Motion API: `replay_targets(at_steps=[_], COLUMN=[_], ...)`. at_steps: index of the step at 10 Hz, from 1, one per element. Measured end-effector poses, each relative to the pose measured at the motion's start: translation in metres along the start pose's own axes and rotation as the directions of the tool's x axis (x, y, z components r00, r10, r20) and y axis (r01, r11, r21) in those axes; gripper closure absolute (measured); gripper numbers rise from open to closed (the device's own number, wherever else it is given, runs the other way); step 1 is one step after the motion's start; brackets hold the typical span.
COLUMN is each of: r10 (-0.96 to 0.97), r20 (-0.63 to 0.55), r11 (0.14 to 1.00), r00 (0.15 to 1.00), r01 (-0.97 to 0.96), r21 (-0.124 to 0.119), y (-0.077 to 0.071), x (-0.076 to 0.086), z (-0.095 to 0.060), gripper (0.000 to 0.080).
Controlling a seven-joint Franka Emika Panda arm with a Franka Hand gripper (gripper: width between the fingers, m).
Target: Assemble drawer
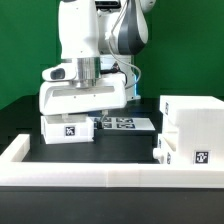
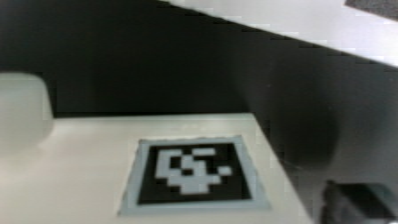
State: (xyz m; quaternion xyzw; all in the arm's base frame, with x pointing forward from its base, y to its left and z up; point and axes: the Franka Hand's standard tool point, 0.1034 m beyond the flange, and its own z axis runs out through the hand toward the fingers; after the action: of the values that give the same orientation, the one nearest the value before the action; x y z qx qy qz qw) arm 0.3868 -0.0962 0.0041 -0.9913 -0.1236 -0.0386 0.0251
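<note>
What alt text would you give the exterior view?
A white robot arm reaches down over a small white tagged drawer tray on a black table, at the exterior view's left. The larger white drawer casing stands at that view's right, the marker board lies between them, and a low white border wall runs along the front.

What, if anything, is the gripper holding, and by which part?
Nothing: the gripper sits low over a small tray, and its jaws are still open.
</note>
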Motion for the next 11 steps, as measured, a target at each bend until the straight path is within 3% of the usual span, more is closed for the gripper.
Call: replay_targets(at_steps=[1,2,3,4,5,8,11], r10=[0.000,-0.001,-0.003,-0.005,-0.007,-0.002,-0.017], r20=[0.000,0.000,0.000,-0.001,-0.003,-0.008,-0.006], r11=[1.000,1.000,1.000,1.000,1.000,1.000,1.000], r00=[1.000,1.000,1.000,1.000,1.000,1.000,1.000], r01=[0.000,0.001,0.003,0.005,0.007,0.002,0.017], r21=[0.000,0.000,0.001,0.001,0.000,0.003,0.023], y=[0.000,0.000,-0.001,-0.002,-0.003,-0.016,-0.048], x=[0.000,0.001,0.001,0.002,0.003,0.012,0.048], z=[0.000,0.000,0.000,0.000,0.000,-0.001,-0.008], gripper=[0.0396,0.0396,0.0584,0.0584,0.0739,0.0759,0.0759])
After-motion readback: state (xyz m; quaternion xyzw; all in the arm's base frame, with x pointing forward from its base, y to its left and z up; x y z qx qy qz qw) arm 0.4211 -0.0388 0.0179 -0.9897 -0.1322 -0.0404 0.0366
